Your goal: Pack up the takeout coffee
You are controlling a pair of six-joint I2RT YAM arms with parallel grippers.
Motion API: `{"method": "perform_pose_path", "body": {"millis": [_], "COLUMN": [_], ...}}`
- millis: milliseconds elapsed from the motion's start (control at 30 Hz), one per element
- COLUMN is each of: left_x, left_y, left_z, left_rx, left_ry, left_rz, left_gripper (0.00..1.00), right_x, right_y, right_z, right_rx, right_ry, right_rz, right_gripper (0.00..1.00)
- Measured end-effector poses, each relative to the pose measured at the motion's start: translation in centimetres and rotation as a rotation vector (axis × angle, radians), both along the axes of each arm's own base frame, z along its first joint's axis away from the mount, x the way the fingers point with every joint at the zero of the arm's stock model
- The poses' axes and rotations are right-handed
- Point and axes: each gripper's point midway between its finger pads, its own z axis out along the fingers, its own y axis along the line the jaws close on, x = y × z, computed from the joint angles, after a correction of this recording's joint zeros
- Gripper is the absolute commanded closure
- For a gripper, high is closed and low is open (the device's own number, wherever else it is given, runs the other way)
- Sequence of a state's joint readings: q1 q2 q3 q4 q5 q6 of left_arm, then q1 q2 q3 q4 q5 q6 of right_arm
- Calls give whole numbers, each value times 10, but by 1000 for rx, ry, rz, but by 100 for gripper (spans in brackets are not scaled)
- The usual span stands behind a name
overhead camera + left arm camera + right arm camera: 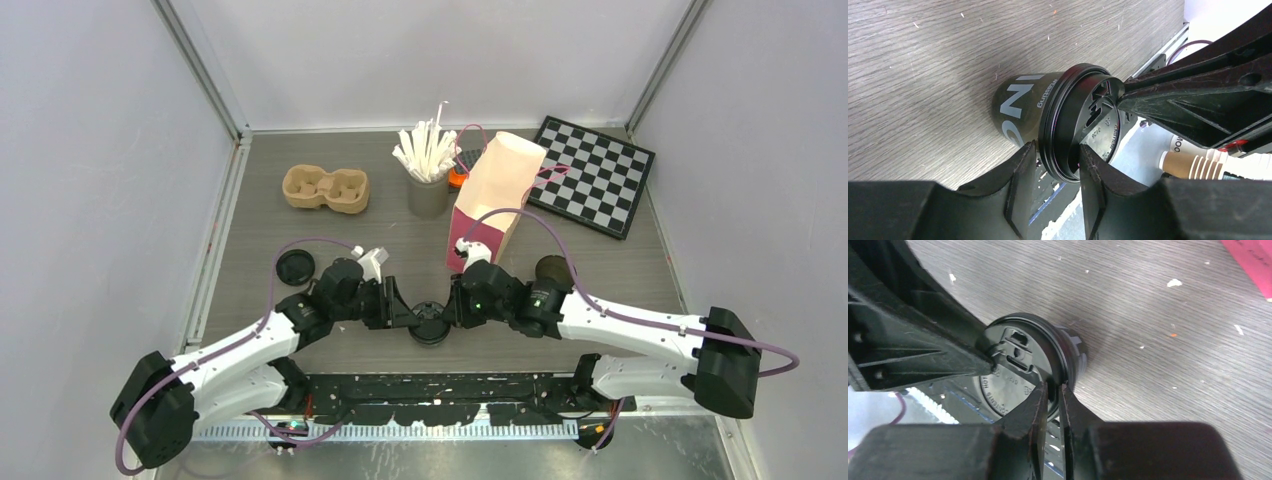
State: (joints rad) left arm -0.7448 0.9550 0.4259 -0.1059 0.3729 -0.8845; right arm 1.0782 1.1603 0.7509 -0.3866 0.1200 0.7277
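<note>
One takeout coffee [430,325], a dark paper cup [1018,105] with a black lid [1073,117], stands at the table's near edge between both arms. My left gripper [1058,150] straddles the lid's rim from the left, one finger under the rim and one on the lid's top. My right gripper [1053,387] pinches the rim of the same lid [1013,370] from the right, its jaws almost together. A second dark cup [552,270] stands behind the right arm, its top open. A loose black lid [296,267] lies on the table left of the left arm.
At the back stand a tan pulp two-cup tray [326,188], a grey cup of white sticks [428,180], a tan and pink paper bag [495,195] and a checkerboard [592,175]. White walls close in the table on three sides.
</note>
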Motion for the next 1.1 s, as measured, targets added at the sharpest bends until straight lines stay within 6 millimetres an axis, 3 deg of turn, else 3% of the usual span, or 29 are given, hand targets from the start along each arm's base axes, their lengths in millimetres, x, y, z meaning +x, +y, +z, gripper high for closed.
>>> {"method": "perform_pose_path", "body": {"millis": [367,667,900,1000,1100], "left_x": [3,2,-1,0,6], "left_y": [-6,-6,0,3,4], "left_z": [-6,-4,4,10,30], "left_rx": [-2,-33,-18,9,20], "left_ry": [29,8,-4,-9,-48], "left_rz": [-9,2,6,10,21], "left_gripper": [74,71,49,43,38], "right_x": [0,0,-4,-5,-5], "right_y": [-3,-4,-9,-15,-17], "right_z": [-3,-4,5,10,22], "right_rx": [88,153,76,12,-15], "right_ry": [-3,3,11,6,-14], "right_rz": [-57,-98,-62,-33,0], "right_gripper": [85,83,67,51,35]}}
